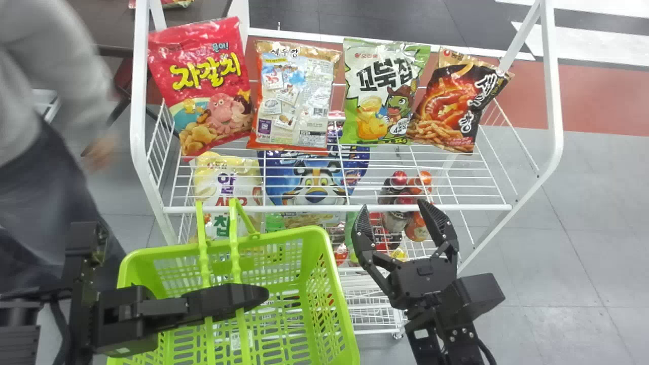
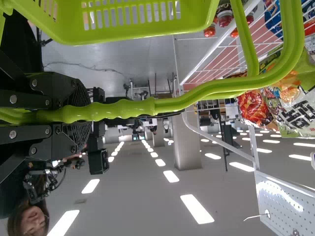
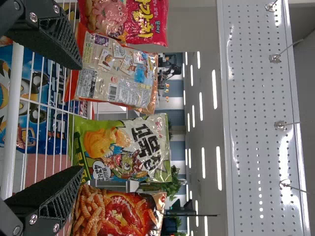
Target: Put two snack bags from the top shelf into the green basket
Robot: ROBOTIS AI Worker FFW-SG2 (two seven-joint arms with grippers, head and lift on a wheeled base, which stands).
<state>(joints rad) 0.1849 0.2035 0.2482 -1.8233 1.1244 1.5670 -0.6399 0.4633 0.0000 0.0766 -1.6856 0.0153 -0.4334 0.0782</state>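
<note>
Four snack bags stand in a row on the top shelf: a red bag (image 1: 208,86), a bag showing its printed back (image 1: 296,96), a green-and-white bag (image 1: 383,94) and a dark orange bag (image 1: 456,104). My right gripper (image 1: 398,215) is open at the shelf's front bar, short of the bags. In the right wrist view the right gripper (image 3: 74,118) has the green-and-white bag (image 3: 123,150) beyond its gap. My left gripper (image 1: 253,299) holds the handles of the green basket (image 1: 324,289); in the left wrist view the left gripper (image 2: 81,112) is shut on the basket handle (image 2: 177,102).
The white wire rack (image 1: 334,208) has a front bar and side frames around the top shelf. Below are a yellow bag (image 1: 228,177), a blue bag (image 1: 314,177) and several bottles (image 1: 400,197). A perforated panel (image 3: 266,118) shows in the right wrist view.
</note>
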